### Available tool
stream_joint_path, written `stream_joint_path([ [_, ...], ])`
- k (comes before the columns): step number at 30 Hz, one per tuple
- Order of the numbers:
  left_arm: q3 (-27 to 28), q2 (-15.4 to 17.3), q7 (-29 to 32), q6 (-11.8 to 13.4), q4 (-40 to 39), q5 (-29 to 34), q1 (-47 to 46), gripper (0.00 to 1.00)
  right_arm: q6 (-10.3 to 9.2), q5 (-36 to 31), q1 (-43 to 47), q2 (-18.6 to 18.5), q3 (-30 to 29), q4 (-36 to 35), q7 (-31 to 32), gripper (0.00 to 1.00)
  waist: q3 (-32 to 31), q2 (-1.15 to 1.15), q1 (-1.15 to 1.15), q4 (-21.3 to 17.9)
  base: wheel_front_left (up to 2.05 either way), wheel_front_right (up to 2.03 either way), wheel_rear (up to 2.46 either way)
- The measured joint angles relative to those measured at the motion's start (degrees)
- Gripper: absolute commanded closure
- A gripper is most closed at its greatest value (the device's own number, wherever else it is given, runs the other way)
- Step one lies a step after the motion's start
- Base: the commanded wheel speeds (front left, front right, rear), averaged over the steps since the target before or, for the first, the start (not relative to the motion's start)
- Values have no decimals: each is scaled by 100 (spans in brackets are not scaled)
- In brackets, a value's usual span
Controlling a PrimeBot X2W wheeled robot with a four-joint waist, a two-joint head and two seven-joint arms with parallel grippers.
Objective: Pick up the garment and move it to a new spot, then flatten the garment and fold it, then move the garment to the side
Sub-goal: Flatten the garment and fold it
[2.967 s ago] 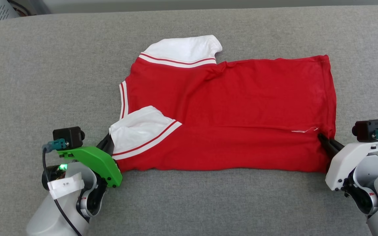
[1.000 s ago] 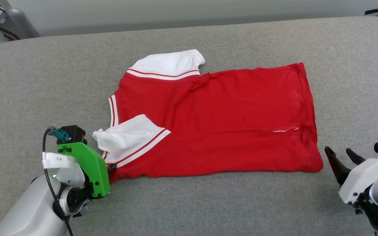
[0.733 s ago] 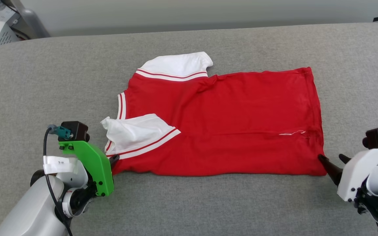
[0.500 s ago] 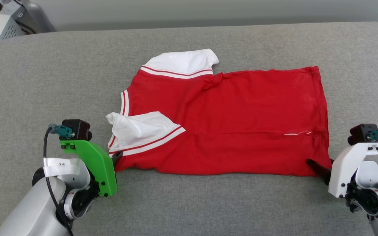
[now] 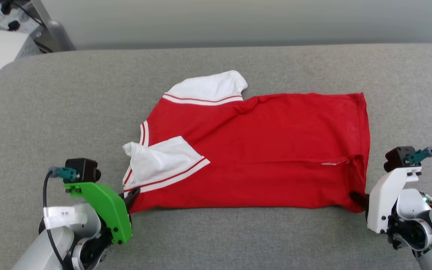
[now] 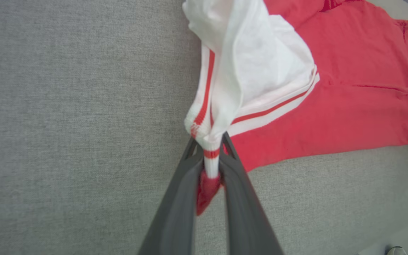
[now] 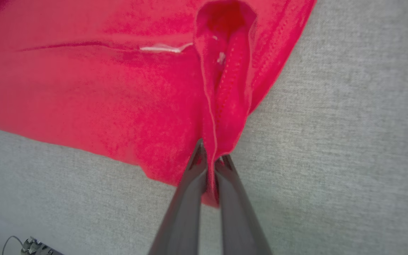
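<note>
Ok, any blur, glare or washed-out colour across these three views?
Head view: even, soft light, sharp throughout, no glare on the garment. Left wrist view: the left end effector is soft up close, the white sleeve nearly washed out. Right wrist view: the red looks oversaturated and the right end effector is blurred; the grey surface shows its weave.

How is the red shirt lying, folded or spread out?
Partly folded: the garment lies flat, its near strip doubled over, one white sleeve lying atop the red.
</note>
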Motion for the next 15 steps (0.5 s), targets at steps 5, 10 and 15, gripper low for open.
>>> stream_joint_path([
  [5,113,119,-93,83,-113,-74,412,100,0,47,326,-67,105,-388,34,100,-330,0,0,14,0,0,0],
  [10,231,339,-105,281,-327,-191,922,100,0,71,778,-73,40,-713,136,100,-651,0,0,40,0,0,0],
  [15,325,470,-88,461,-511,-286,1383,100,4,105,1344,22,-167,-985,203,100,-882,0,0,92,0,0,0],
])
